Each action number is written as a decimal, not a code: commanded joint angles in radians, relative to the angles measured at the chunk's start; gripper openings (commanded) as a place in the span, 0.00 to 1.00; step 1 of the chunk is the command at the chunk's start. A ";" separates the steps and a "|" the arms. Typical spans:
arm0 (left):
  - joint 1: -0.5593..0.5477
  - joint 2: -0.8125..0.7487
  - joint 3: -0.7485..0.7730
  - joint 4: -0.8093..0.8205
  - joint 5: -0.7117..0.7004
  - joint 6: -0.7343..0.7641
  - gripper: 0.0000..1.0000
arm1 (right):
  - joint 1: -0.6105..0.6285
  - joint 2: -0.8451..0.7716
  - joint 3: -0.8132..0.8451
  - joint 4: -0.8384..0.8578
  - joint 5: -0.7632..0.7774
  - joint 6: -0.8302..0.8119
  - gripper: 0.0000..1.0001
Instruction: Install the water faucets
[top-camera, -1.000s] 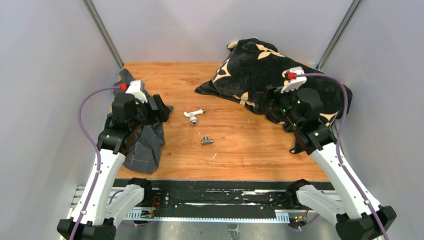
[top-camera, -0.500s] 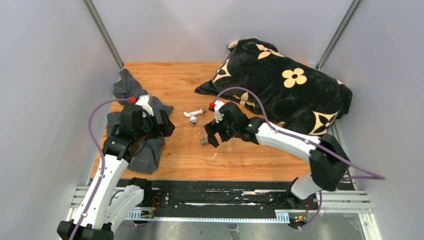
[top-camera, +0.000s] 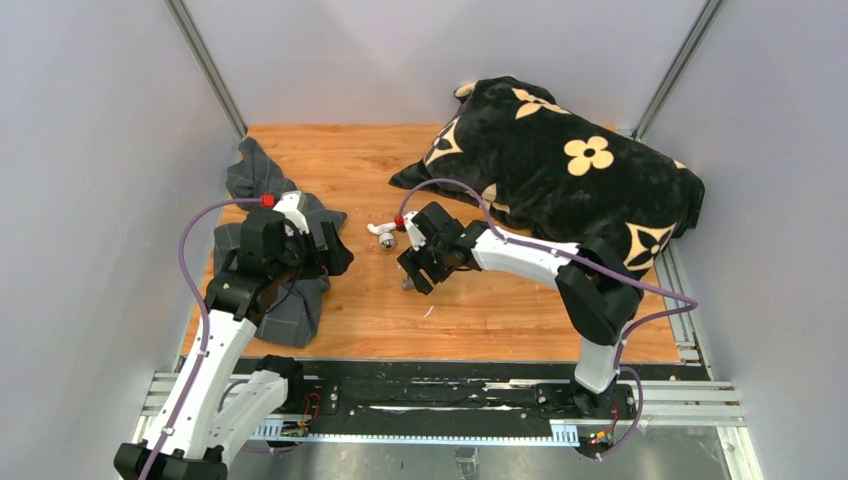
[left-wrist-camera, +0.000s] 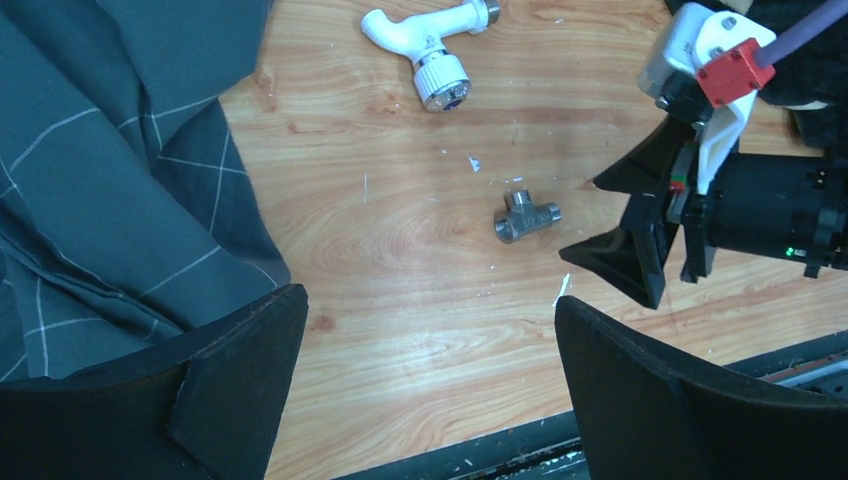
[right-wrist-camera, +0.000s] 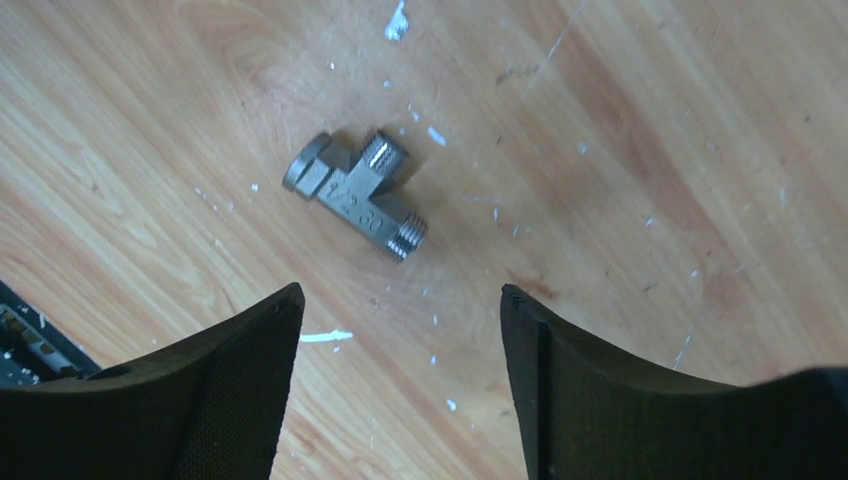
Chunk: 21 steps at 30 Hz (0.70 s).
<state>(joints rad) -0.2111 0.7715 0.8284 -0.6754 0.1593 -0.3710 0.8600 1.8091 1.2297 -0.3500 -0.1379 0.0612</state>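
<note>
The white elbow-shaped water faucet (top-camera: 383, 233) (left-wrist-camera: 425, 40) lies on the wooden table, its round metallic end facing the near side. The grey metal T-shaped piece (left-wrist-camera: 525, 216) (right-wrist-camera: 358, 195) lies a little nearer. My right gripper (top-camera: 418, 270) (left-wrist-camera: 615, 215) (right-wrist-camera: 400, 295) hovers low just beside the T piece, open, with only bare wood between its fingers. In the top view it mostly hides that piece. My left gripper (top-camera: 335, 250) (left-wrist-camera: 428, 305) is open and empty, at the edge of the grey cloth, left of both parts.
A grey checked cloth (top-camera: 280, 290) (left-wrist-camera: 100, 150) lies crumpled at the left under my left arm. A black flowered cushion (top-camera: 560, 160) fills the back right. The table's front edge and the black rail (top-camera: 450, 380) run on the near side of the grippers.
My right arm has swung from over the cushion to the middle of the table, down beside the T piece, its jaws narrowing a little. The left arm shifted slightly towards the parts.
</note>
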 joint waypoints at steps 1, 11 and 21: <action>-0.004 0.004 -0.005 0.029 0.023 -0.009 0.98 | 0.005 0.057 0.081 -0.047 -0.011 -0.104 0.68; -0.004 0.013 0.012 0.016 -0.005 -0.019 0.98 | 0.008 0.151 0.147 -0.072 -0.130 -0.214 0.69; -0.004 0.018 -0.001 0.036 -0.052 -0.049 0.98 | 0.022 0.208 0.154 -0.087 -0.168 -0.228 0.42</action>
<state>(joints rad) -0.2111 0.7826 0.8284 -0.6746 0.1177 -0.4091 0.8631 1.9728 1.3647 -0.4103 -0.2893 -0.1471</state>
